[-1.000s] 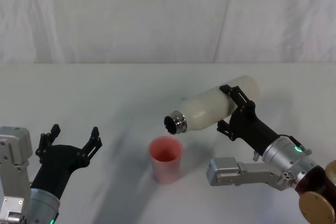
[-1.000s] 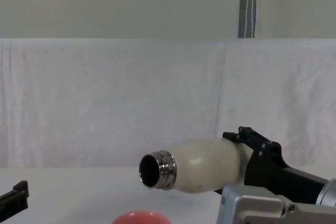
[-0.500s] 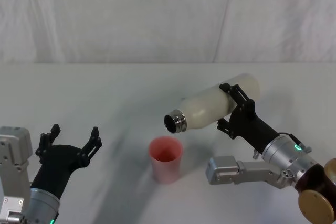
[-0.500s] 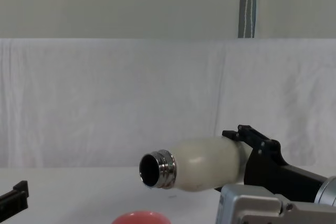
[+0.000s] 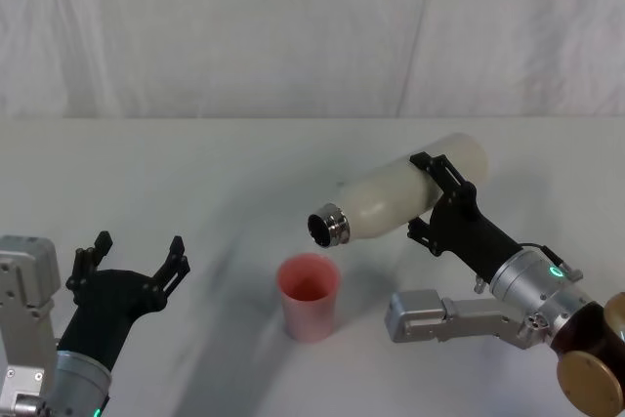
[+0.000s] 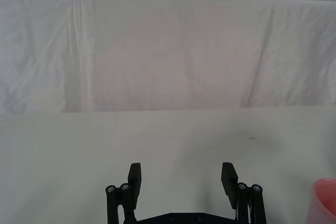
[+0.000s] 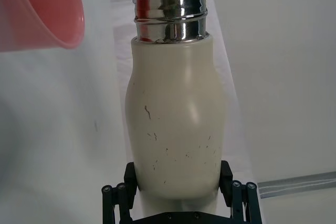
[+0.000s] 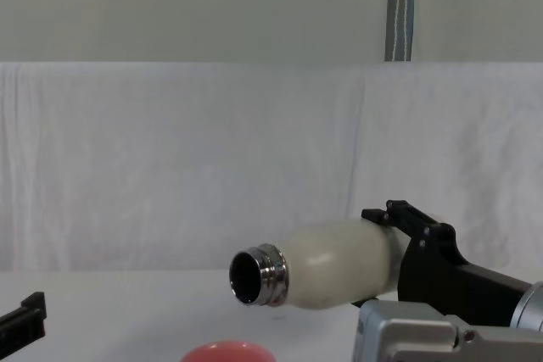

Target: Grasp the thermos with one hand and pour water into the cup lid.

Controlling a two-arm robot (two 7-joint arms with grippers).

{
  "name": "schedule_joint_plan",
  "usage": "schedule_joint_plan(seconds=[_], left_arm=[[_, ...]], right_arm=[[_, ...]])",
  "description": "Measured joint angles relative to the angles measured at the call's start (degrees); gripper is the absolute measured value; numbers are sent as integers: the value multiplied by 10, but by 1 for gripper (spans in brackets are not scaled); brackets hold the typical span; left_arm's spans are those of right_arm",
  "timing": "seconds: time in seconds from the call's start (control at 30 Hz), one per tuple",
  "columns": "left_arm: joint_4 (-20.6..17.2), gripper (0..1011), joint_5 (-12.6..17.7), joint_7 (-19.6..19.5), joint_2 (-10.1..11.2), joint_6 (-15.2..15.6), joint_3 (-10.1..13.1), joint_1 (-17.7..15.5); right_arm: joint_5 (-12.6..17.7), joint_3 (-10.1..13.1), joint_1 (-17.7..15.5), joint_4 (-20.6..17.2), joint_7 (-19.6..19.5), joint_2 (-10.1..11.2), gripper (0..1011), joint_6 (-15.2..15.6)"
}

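Note:
The cream-white thermos (image 5: 395,197) hangs tipped nearly flat above the table, its open steel neck (image 5: 327,227) pointing down-left just above and beside the coral-pink cup lid (image 5: 310,296). My right gripper (image 5: 437,196) is shut on the thermos around its lower body; in the right wrist view the thermos (image 7: 176,121) fills the space between the fingers, with the cup lid (image 7: 39,9) beyond its neck. In the chest view the thermos (image 8: 335,264) lies level over the cup lid's rim (image 8: 225,352). My left gripper (image 5: 132,261) is open, parked at the near left.
A white cloth covers the backdrop behind the table. My right forearm (image 5: 459,314) reaches across the near right. A metal pole (image 8: 399,8) rises behind the backdrop.
The thermos has shifted slightly right and its base has risen a little. The left arm has not moved.

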Motion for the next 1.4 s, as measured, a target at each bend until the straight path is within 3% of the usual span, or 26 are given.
schedule_joint_plan(seconds=[1.4], left_arm=[[0,1001,0,0,0,0,0,0]], right_arm=[[-10,-2,5,6,-13,5,956,5]])
